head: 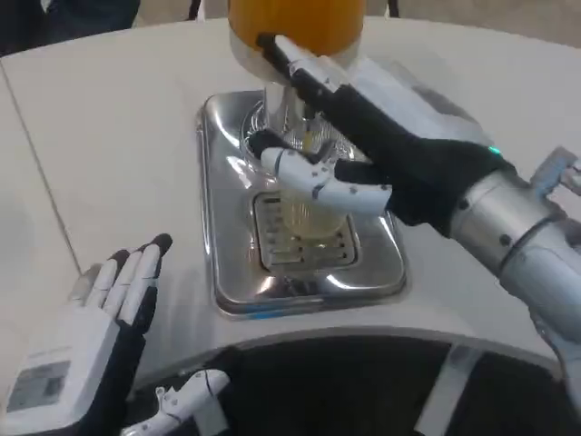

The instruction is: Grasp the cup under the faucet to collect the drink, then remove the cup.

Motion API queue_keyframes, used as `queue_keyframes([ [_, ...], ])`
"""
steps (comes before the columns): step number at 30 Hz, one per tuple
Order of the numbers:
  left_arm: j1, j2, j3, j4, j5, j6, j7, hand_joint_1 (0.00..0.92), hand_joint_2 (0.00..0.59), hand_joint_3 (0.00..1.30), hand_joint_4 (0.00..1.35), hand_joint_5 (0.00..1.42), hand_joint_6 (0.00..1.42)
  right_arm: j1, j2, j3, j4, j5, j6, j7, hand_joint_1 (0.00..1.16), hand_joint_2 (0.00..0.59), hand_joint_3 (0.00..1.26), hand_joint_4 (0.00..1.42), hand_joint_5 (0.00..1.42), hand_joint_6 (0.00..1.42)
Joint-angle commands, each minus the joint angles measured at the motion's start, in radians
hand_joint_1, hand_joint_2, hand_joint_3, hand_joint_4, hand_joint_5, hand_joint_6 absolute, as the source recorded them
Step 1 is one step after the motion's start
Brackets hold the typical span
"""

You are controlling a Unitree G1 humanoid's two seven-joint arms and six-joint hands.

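Note:
A clear plastic cup stands on the slotted grate of the steel drip tray, under the faucet of the orange drink dispenser. Pale yellow drink shows in its lower part. My right hand reaches in from the right and is held open at the cup's upper half, hiding the rim. My left hand lies open near the table's front left edge, fingers stretched forward, holding nothing.
The dispenser's silver column rises from the back of the tray, just behind the cup. White tabletop spreads to the left and behind. The table's curved front edge runs below the tray.

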Motion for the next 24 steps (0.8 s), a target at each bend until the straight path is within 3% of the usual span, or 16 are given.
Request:
queue_keyframes([
  [1, 0.006, -0.013, -0.013, 0.010, 0.015, 0.015, 0.001, 0.000, 0.148, 0.00, 0.00, 0.00, 0.00, 0.025, -0.019, 0.056, -0.062, -0.048, -0.001, 0.093, 0.18, 0.492, 0.00, 0.00, 0.00, 0.00],
  [6, -0.005, -0.038, -0.013, 0.016, 0.028, 0.039, 0.012, 0.000, 0.137, 0.00, 0.00, 0.00, 0.00, 0.035, -0.036, 0.057, -0.124, -0.160, 0.051, 0.157, 0.18, 0.497, 0.00, 0.00, 0.00, 0.00],
  [18, -0.203, -0.075, -0.019, 0.163, 0.002, 0.104, 0.033, 0.052, 0.102, 0.00, 0.00, 0.00, 0.00, 0.058, 0.025, 0.056, -0.144, -0.270, 0.062, 0.203, 0.17, 0.508, 0.00, 0.00, 0.00, 0.01],
  [24, -0.301, -0.084, -0.064, 0.223, 0.008, 0.103, 0.050, 0.103, 0.085, 0.00, 0.00, 0.00, 0.00, 0.047, 0.058, 0.045, -0.120, -0.311, 0.066, 0.229, 0.18, 0.513, 0.00, 0.00, 0.00, 0.01],
])
